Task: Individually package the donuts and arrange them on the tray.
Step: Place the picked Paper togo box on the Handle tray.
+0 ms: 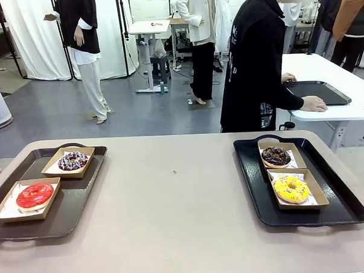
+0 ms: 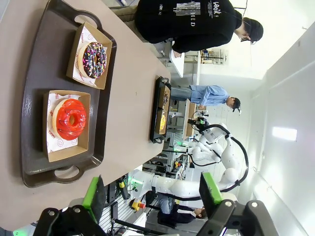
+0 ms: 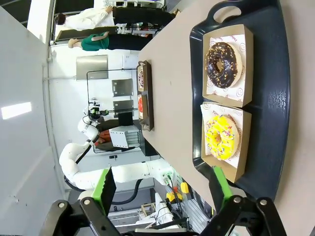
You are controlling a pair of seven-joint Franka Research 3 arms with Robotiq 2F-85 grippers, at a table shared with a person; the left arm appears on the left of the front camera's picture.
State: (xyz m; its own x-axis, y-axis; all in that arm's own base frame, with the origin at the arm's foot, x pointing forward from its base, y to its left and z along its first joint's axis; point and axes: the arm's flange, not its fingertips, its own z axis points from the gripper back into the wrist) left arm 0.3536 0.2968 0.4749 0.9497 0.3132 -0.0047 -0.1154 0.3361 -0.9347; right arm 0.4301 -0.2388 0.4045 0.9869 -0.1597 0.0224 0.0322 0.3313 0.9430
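The glossy red-glazed ring donut (image 1: 35, 195) sits in a square brown cardboard box lined with white printed paper (image 1: 9, 210) at the near end of the dark brown plastic tray (image 1: 82, 195) on the table's left side, and the dark purple donut with white sprinkles (image 1: 72, 160) rests in a like box just behind it. On the black plastic tray (image 1: 342, 208) at the right, the dark chocolate donut (image 1: 276, 156) lies boxed at the far end, with the yellow sprinkled donut (image 1: 291, 189) boxed touching in front. The liners carry faint red print, too small to read. Both trays stand well apart on the beige table (image 1: 179, 203). The left gripper (image 2: 153, 195) hangs with jaws spread wide, holding nothing; the right gripper (image 3: 162, 189) likewise gapes, empty. A person in a black top (image 1: 254, 61) with illegible white lettering stands beyond the far edge.
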